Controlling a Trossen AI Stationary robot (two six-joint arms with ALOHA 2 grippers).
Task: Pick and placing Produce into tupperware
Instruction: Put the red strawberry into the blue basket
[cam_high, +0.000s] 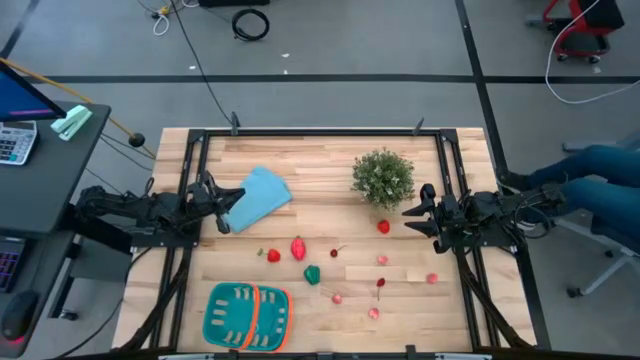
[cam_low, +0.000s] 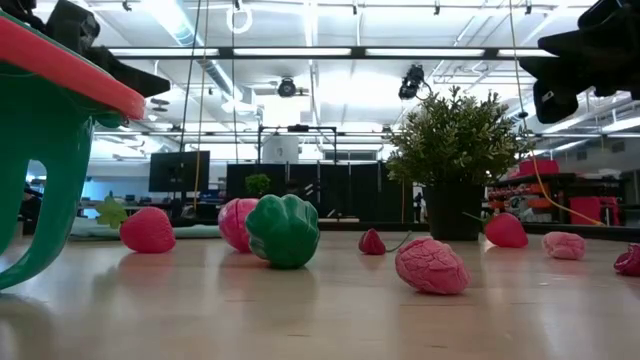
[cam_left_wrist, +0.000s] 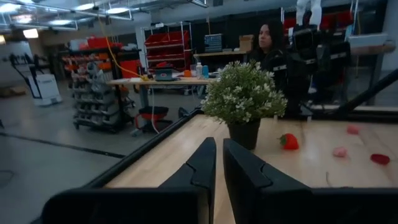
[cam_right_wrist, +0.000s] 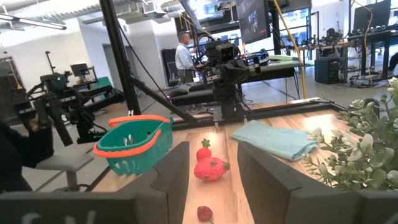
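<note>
Produce (cam_high: 332, 272) lies scattered across the middle of the table (cam_high: 330, 160), well apart from both grippers. Tupperware (cam_high: 246, 316) sits at the near edge, empty. The left gripper (cam_high: 221, 208) hovers at the left side over the blue cloth (cam_high: 258, 196), fingers together, holding nothing. The right gripper (cam_high: 412, 220) hovers at the right side beside the potted plant (cam_high: 383, 177), fingers apart, near one red piece (cam_high: 383, 227).

One camera looks straight down on the whole pale wooden table (cam_high: 330, 200); another sits at tabletop level, facing the room. Each wrist camera looks across the table, both catching the bushy green potted plant (cam_left_wrist: 244, 99).
</note>
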